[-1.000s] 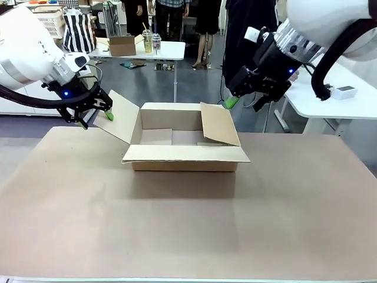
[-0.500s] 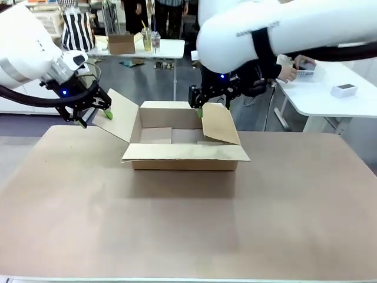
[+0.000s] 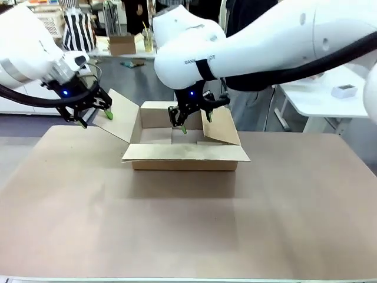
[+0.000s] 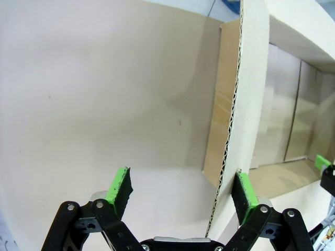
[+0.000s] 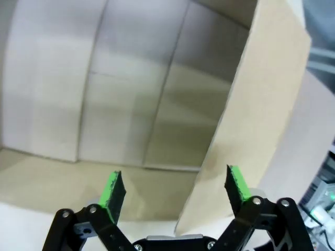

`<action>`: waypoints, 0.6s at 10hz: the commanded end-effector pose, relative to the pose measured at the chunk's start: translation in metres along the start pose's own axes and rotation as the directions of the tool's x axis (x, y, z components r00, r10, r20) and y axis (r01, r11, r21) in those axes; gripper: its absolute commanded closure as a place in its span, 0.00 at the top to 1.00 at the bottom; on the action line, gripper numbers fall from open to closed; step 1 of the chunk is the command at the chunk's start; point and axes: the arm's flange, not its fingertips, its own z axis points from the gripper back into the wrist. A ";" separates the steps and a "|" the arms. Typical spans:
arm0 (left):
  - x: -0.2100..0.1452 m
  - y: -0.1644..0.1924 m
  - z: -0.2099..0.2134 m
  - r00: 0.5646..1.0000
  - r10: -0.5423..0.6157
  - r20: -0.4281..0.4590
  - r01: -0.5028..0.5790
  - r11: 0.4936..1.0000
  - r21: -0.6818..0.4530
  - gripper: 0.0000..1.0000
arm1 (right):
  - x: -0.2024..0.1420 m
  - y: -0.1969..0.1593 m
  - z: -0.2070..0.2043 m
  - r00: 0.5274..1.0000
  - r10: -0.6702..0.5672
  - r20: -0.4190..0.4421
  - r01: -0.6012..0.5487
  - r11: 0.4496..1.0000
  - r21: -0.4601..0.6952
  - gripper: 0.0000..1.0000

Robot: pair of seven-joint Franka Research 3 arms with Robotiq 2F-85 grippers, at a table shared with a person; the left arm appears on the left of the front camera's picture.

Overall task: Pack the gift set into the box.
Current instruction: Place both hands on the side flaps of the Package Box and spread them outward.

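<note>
The box (image 3: 185,154) seems light but stiff. Take a flap edge (image 4: 229,130). The left end effector (image 3: 96,118) and right end effector (image 3: 196,122) are both released.

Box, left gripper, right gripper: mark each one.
box (image 3: 184,165), front view, front wall
left gripper (image 4: 181,184), left wrist view, midway between fingertips
right gripper (image 5: 174,187), right wrist view, midway between fingertips

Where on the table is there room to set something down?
The table in front of the box is bare, and on both sides of it. Crowded: the box's opening, under the right tool, and its left flap, beside the left tool.
</note>
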 end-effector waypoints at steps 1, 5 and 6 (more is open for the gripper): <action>-0.002 -0.001 0.002 1.000 0.010 0.009 -0.010 1.000 0.020 1.00 | 0.005 -0.013 -0.004 1.000 -0.005 0.019 0.007 0.995 -0.099 1.00; -0.002 -0.001 0.002 1.000 0.010 0.009 -0.010 1.000 0.020 1.00 | -0.008 -0.049 -0.012 0.994 -0.101 0.032 0.104 0.987 -0.121 1.00; -0.002 -0.001 0.002 1.000 0.010 0.009 -0.010 1.000 0.020 1.00 | -0.012 -0.062 -0.005 0.991 -0.125 0.037 0.129 0.985 -0.116 1.00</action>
